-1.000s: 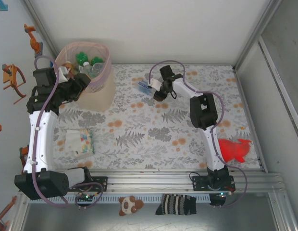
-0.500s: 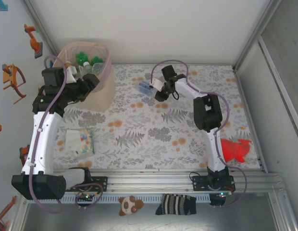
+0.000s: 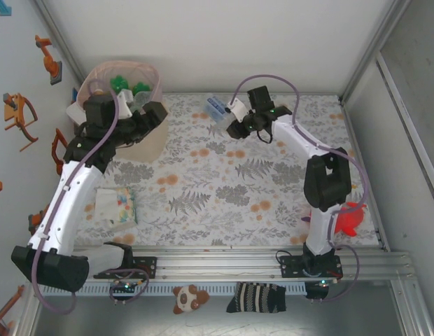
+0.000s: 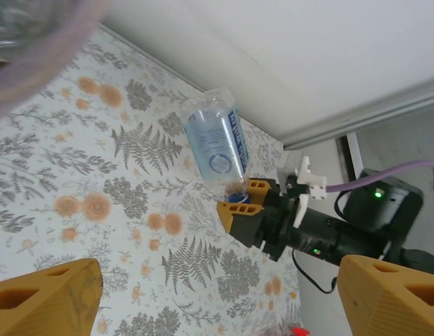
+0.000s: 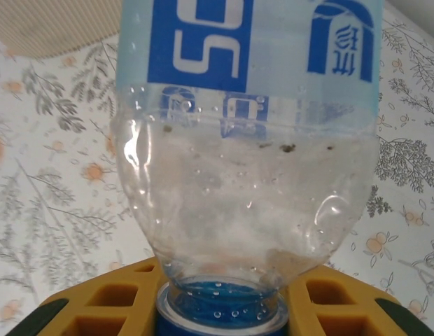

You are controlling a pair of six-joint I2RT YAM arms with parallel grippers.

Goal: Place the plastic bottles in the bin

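Clear plastic with a blue label, the bottle (image 3: pixel 217 110) now sits higher and nearer the back edge of the counter (image 3: pixel 224 189) than it did a second ago, when it lay low by the right tool (image 3: pixel 238 127) further toward the middle. The right wrist view shows that tool clamped on the bottle's blue-capped neck, cap down, the yellow fingers (image 5: pixel 98 301) pressed close on both sides. From the left wrist view the bottle looks lifted clear of the flowered surface and tilted toward the back wall. So the pick seems done and the carry is what is left. The pink bin (image 3: pixel 126 64), with green bottles (image 3: pixel 120 84) already inside, stands well apart to the left in the far corner. The left arm has also swung from the bin's near left side round to its right front. The left tool (image 3: pixel 150 115) is just beside the bin wall with its fingers spread wide and nothing between them, facing the held bottle. That puts it roughly between bottle and bin, which may suit a handover or may block the direct path.
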